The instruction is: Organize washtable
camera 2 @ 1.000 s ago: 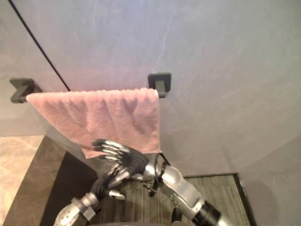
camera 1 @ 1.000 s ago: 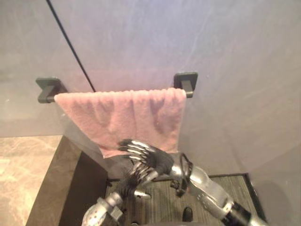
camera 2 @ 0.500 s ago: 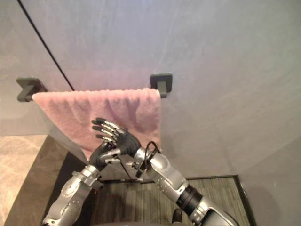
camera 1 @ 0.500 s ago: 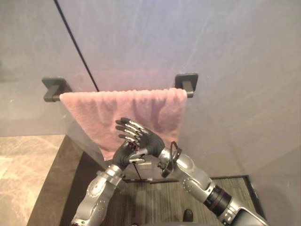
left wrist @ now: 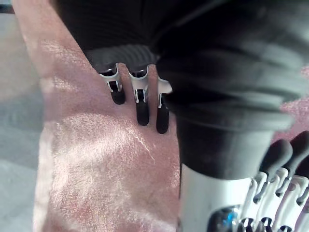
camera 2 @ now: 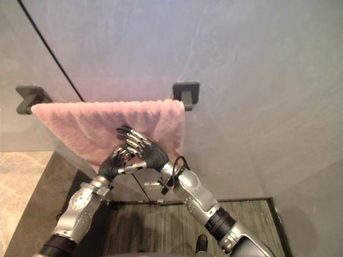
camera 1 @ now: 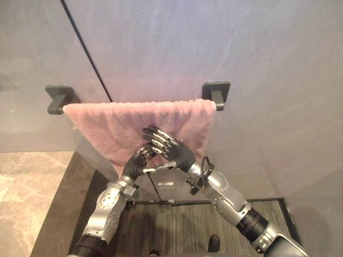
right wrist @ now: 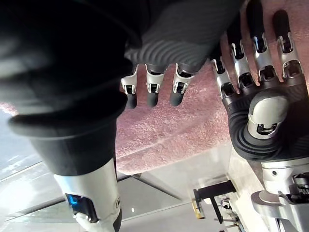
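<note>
A pink towel (camera 1: 115, 128) hangs spread over a bar between two dark wall brackets (camera 1: 58, 98) (camera 1: 217, 93). Both hands are raised in front of its lower middle, crossing each other. My right hand (camera 1: 174, 152) reaches in from the lower right with straight fingers (right wrist: 152, 92) lying against the cloth. My left hand (camera 1: 136, 162) comes up from the lower left, just under and behind the right one; its fingers (left wrist: 137, 101) are also straight and rest on the towel (left wrist: 96, 159). The right wrist view shows the left hand's palm (right wrist: 265, 121) spread open. Neither hand grips the cloth.
A brown stone counter (camera 1: 32, 193) lies at the lower left. A dark striped mat (camera 1: 177, 227) covers the floor below the arms. A thin black seam (camera 1: 86, 53) runs slantwise down the grey wall to the towel bar.
Both hands have moved in toward the cloth. The left hand has come in beside the right, and their fingers now lie on the towel.
</note>
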